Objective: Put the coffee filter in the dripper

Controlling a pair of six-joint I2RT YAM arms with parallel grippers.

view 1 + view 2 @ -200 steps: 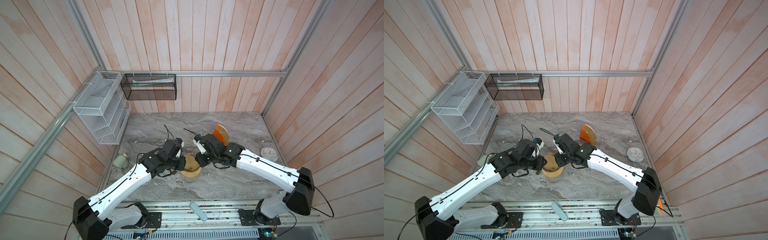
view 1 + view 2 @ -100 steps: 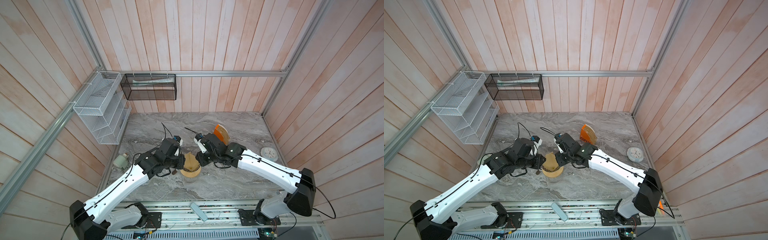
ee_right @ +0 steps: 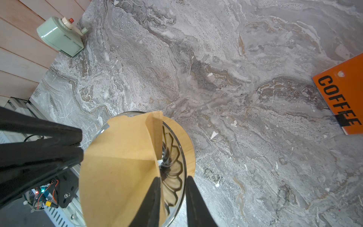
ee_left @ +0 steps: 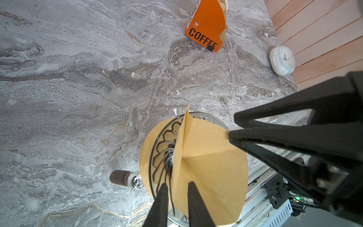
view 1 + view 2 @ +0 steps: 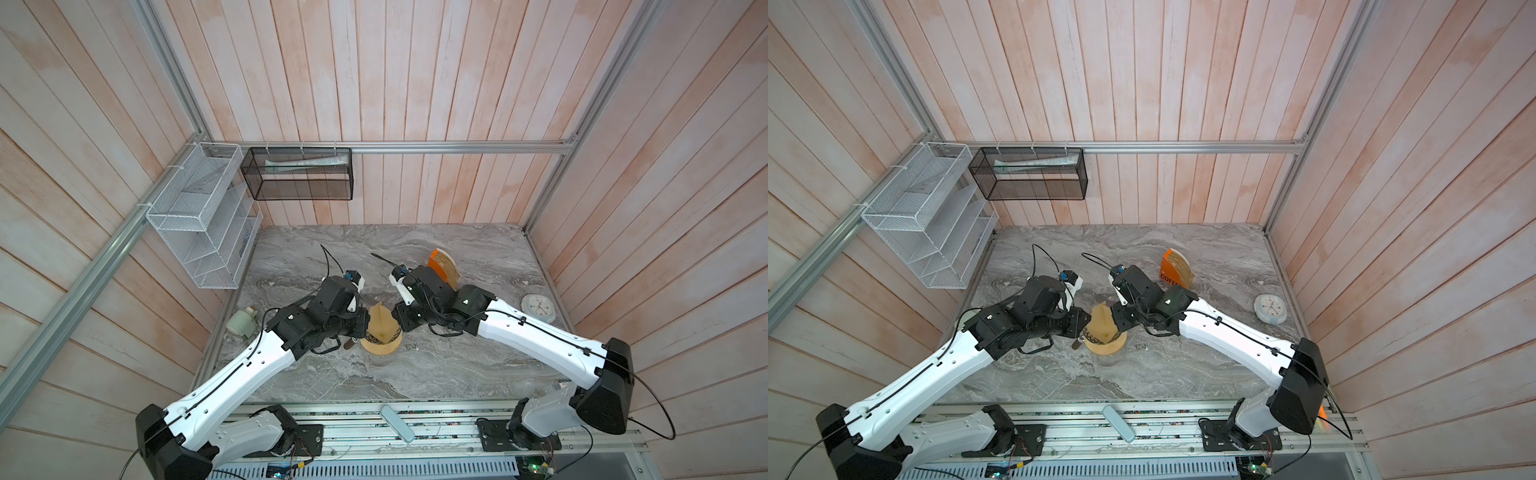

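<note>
in the dripper [image 4: 161, 149], coffee filter [image 4: 212, 167] standing, point down

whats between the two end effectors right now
The coffee filter, sitting point-down in the dripper, lies between the left end effector and the right end effector; both top views show it.

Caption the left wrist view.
Left gripper and right gripper at the coffee filter, standing half-open in the dripper; COFFEE stand beyond.
</note>
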